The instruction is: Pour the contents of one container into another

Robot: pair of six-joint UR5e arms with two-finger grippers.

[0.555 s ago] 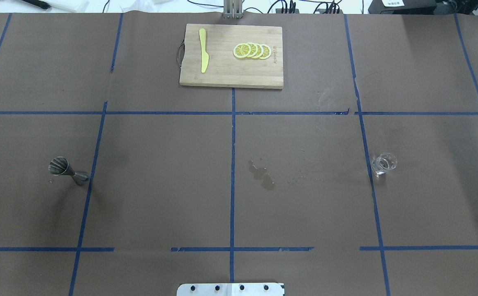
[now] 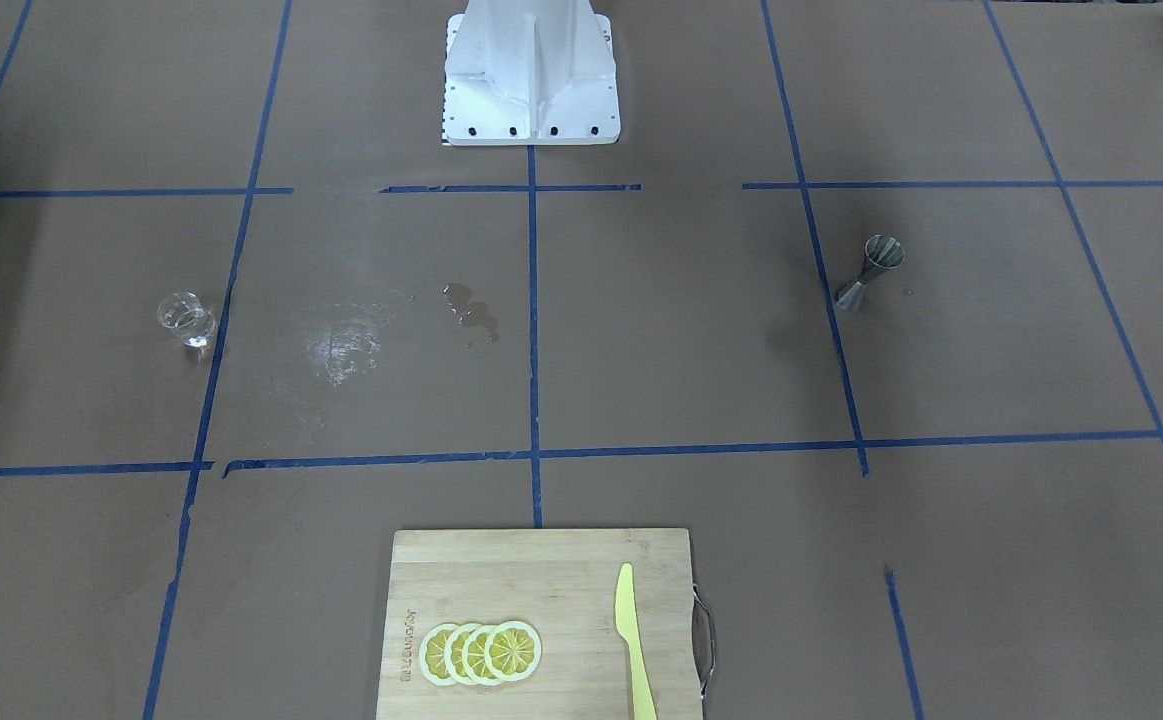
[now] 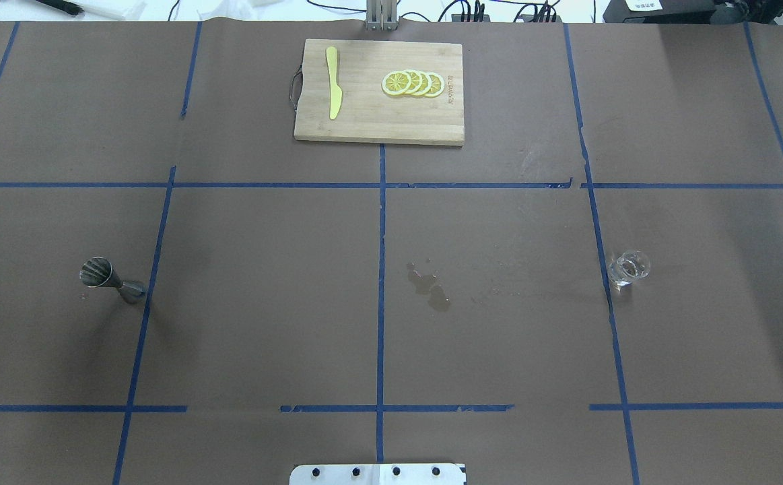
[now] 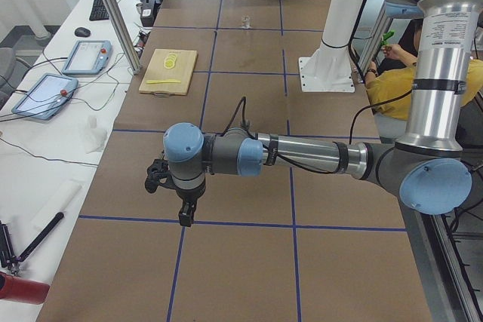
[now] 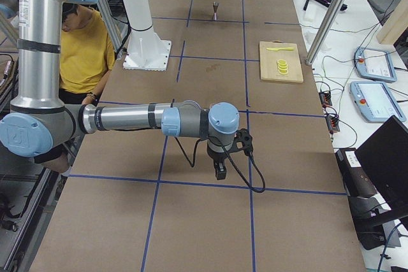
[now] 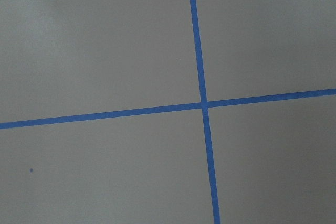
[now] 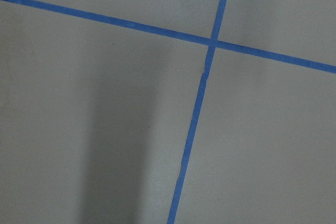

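Note:
The small clear glass cup (image 3: 629,267) stands upright on the brown table at the right, on a blue tape line; it is also visible as the glass cup (image 2: 186,318). The steel hourglass jigger (image 3: 112,279) stands far off at the left, seen as the jigger (image 2: 871,270) from the front. Neither gripper appears in the overhead or front views. My left gripper (image 4: 185,216) hangs over the table's left end, pointing down. At the right end, my right gripper (image 5: 220,170) also points down. I cannot tell whether either is open or shut. Both wrist views show only bare table and tape.
A wooden cutting board (image 3: 378,128) with lemon slices (image 3: 413,83) and a yellow knife (image 3: 332,91) lies at the far middle. A small wet spill (image 3: 429,286) marks the table centre. The robot base (image 2: 531,75) stands at the near edge.

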